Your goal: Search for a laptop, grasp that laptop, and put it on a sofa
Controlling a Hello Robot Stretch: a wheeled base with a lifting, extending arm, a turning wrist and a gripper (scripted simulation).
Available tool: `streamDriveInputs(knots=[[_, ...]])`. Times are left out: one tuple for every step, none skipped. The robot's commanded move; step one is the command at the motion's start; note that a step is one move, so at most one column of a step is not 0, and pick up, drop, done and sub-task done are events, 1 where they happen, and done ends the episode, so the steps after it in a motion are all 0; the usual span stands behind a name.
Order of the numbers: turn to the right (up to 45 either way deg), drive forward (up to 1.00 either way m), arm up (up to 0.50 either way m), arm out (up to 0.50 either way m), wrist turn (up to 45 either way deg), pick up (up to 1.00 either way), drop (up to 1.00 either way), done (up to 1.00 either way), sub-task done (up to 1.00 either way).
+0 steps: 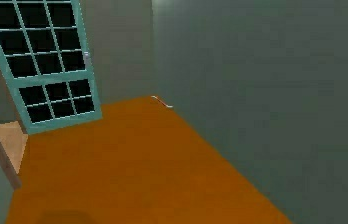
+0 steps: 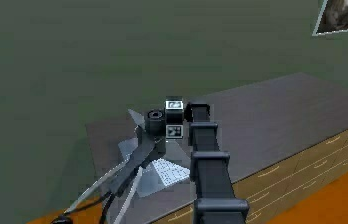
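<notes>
A grey laptop (image 2: pixel 160 168), lid up and pale keyboard showing, lies on a grey tabletop (image 2: pixel 282 105) in the arm side view. My arm (image 2: pixel 210 170), a dark bar, rises from the bottom edge to the two white marker squares (image 2: pixel 174 115). Left of them sits the gripper's dark body, and its thin fingers (image 2: pixel 100 188) run down and left across the laptop toward the table's near corner. The gripper (image 2: pixel 94 205) has the laptop and table right behind it, so I cannot tell whether it holds anything.
The table has wooden drawer fronts (image 2: pixel 312 165) along its near side and stands against a dark green wall with a framed picture (image 2: pixel 340 15). In the forward view, orange floor (image 1: pixel 132 165) runs to a teal-framed paned door (image 1: pixel 47 60), a grey-green wall (image 1: pixel 272 90) and a wooden piece (image 1: pixel 2 150).
</notes>
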Motion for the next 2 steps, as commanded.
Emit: streamDriveInputs(knots=[[0.0, 0.00, 0.00, 0.00, 45.0, 0.00, 0.00, 0.00, 0.00], [0.0, 0.00, 0.00, 0.00, 45.0, 0.00, 0.00, 0.00, 0.00]])
